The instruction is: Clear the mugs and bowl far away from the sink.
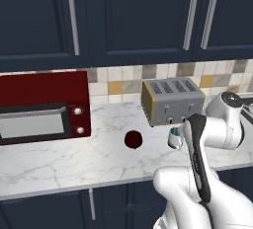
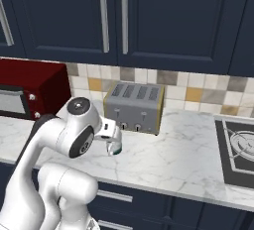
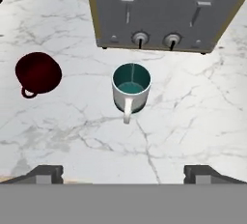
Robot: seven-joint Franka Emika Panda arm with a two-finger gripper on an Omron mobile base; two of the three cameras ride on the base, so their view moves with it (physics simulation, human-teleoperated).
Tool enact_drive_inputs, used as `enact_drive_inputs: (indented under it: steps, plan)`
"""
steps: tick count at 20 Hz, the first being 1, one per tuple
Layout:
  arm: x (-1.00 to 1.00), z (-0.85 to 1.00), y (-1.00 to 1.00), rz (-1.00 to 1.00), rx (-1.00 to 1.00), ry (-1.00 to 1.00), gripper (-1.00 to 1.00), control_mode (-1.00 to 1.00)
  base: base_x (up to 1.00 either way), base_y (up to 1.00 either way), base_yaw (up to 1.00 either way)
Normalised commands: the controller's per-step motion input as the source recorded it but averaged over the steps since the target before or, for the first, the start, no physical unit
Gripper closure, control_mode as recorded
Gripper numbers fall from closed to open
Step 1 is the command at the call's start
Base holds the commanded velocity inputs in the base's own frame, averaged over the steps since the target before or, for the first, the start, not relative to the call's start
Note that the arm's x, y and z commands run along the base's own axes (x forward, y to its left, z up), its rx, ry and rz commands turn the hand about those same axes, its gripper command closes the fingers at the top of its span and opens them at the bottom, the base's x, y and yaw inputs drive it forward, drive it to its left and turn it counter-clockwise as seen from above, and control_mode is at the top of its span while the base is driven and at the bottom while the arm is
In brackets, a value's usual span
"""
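Note:
The silvery mug (image 3: 131,90) with a teal inside stands upright on the marble counter just in front of the toaster, its handle turned toward me. The same mug (image 1: 174,137) (image 2: 115,147) is partly hidden behind my arm in both base views. To its left, about a mug's width away, the dark maroon mug (image 3: 37,73) (image 1: 133,139) also sits on the counter. My gripper (image 3: 124,174) hovers above and short of the silvery mug, open, with nothing between its fingers. The bowl and the sink are out of view.
A grey four-slot toaster (image 1: 172,100) (image 2: 133,106) stands against the tiled wall right behind the mugs. A red microwave (image 1: 44,107) sits at the left. A black cooktop (image 2: 238,149) lies at the right. Dark cabinets hang overhead.

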Motion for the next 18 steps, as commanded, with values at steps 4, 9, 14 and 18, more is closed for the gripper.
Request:
enact_drive_inputs:
  steps: [4, 9, 14, 18]
  plan:
    - [-0.49, 0.54, 0.00, -0.16, 0.00, 0.00, -1.00, -1.00, 0.00, 0.00, 0.00]
    - [-0.77, 0.36, 0.00, -0.12, 0.00, -0.03, -1.00, -1.00, 0.00, 0.00, 0.00]
    - [-0.57, 0.25, 0.00, -0.05, 0.00, -0.01, -1.00, -1.00, 0.00, 0.00, 0.00]
    - [-0.51, 0.22, 0.15, 0.03, 0.00, -0.03, -1.00, -1.00, 0.00, 0.00, 0.00]
